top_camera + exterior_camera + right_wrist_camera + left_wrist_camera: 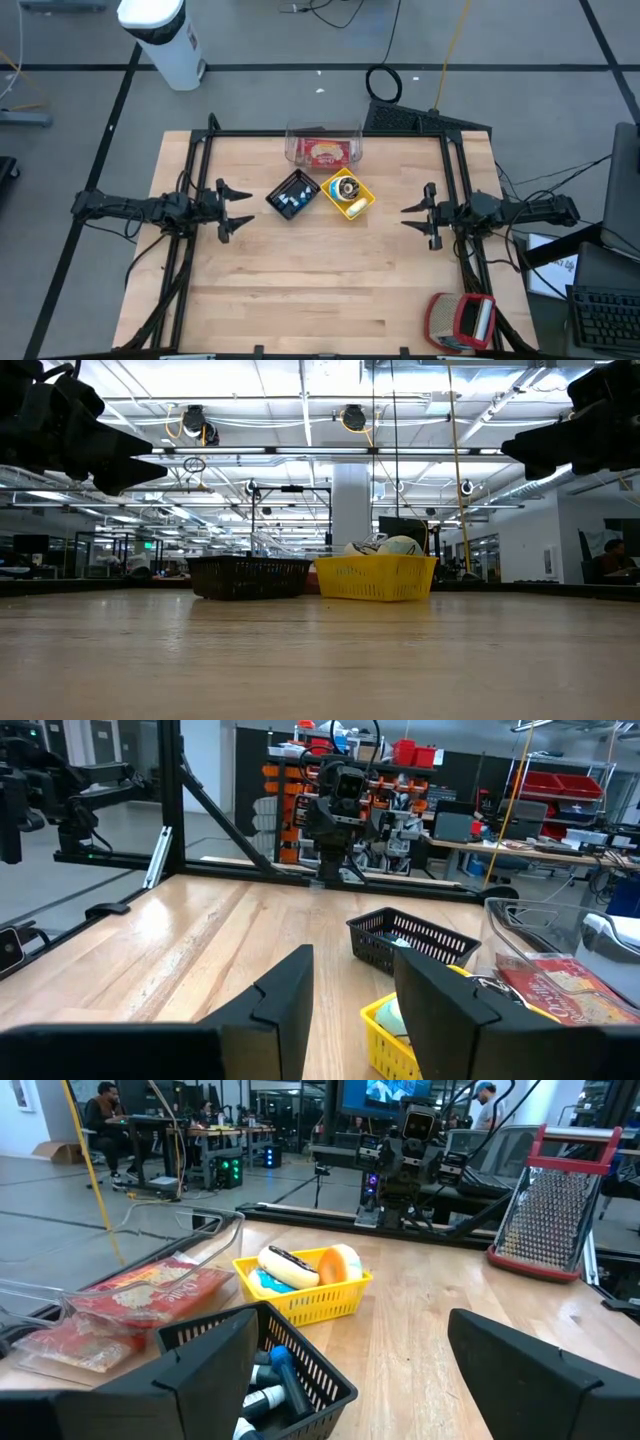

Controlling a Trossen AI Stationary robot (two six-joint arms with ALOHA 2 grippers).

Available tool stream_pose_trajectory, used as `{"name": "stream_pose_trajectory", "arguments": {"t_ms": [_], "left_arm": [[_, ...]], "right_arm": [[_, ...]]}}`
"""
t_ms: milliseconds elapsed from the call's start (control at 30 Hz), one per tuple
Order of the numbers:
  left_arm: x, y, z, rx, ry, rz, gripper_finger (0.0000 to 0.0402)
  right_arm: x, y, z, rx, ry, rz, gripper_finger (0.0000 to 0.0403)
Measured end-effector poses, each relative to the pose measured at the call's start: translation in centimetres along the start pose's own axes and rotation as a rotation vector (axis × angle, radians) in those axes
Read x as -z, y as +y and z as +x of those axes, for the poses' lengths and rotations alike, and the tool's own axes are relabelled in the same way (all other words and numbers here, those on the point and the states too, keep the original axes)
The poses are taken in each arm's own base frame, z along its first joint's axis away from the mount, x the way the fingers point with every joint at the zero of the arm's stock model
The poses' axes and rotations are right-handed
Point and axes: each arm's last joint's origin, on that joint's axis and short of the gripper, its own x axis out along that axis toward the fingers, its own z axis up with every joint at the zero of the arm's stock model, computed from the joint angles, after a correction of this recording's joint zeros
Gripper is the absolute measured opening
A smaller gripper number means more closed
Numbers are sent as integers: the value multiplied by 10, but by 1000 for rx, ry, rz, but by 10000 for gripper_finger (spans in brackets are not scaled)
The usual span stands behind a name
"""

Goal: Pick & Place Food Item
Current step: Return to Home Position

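A yellow basket stands at the table's middle, toward the far edge. It holds toy food: a chocolate-topped bun and an orange round piece. Left of it stands a black basket with small white and blue items. Behind both sits a clear tub holding a red bag. My left gripper hovers open left of the black basket, pointing level toward it. My right gripper hovers open right of the yellow basket. Neither has anything between its fingers.
A metal grater with a red frame lies at the near right corner. Black frame rails run along the table's left, far and right sides. Bare wood stretches across the near half of the table.
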Motion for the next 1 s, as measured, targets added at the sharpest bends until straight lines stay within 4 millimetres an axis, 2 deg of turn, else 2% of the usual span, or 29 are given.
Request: {"name": "stream_pose_trajectory", "arguments": {"t_ms": [367, 767, 1000], "left_arm": [[0, 0, 0, 0, 0, 0, 313], [0, 0, 0, 0, 0, 0, 330], [0, 0, 0, 0, 0, 0, 320]], "right_arm": [[0, 0, 0, 0, 0, 0, 130], [0, 0, 0, 0, 1, 0, 130], [0, 0, 0, 0, 1, 0, 130]]}}
